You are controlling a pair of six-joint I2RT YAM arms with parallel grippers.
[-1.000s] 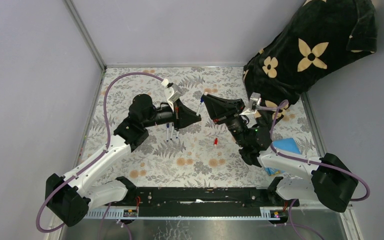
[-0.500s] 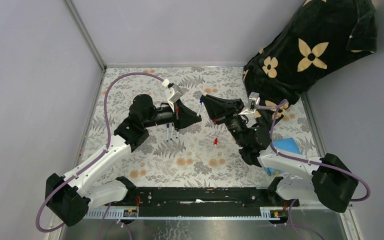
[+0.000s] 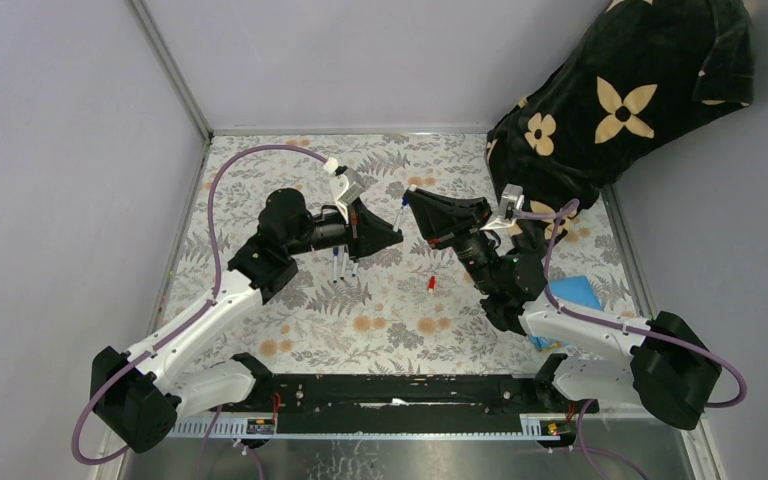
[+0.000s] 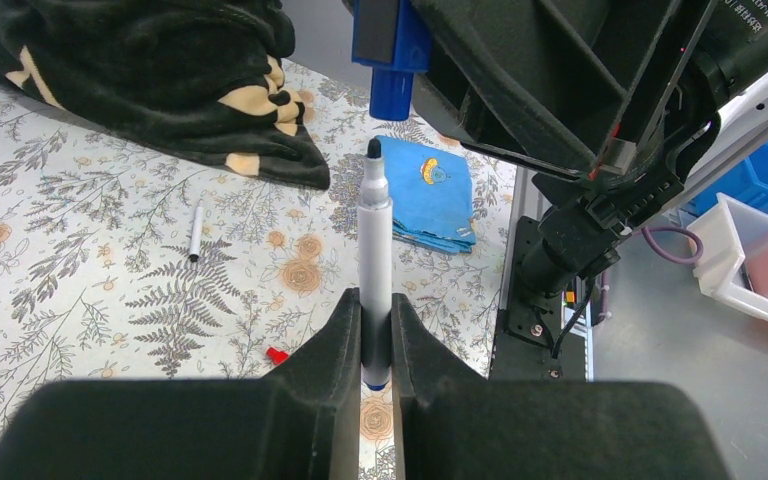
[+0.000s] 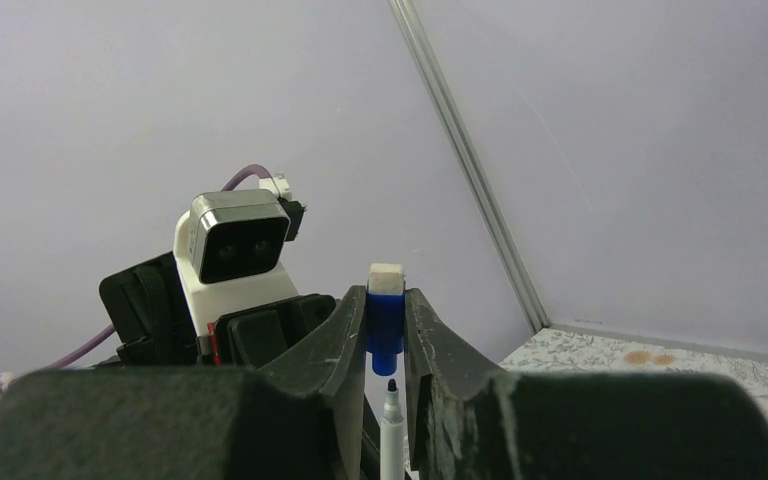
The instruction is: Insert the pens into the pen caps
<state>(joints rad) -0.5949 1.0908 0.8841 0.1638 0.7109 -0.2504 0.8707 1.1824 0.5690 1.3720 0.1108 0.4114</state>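
Floral surface (image 3: 290, 320) spreads below. Mid-frame in the overhead view, the left claw (image 4: 375, 315) pinches a pen (image 4: 374, 230) tip-up. The right claw (image 5: 385, 305) clamps a blue cap (image 5: 385, 322) just above, not yet touching, seemingly lined up for sliding together.

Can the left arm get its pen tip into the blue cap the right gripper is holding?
Probably yes. The left gripper holds the white-barrelled marker pen with its dark tip just short of the blue plastic cap in the right gripper, roughly in line, nothing between.
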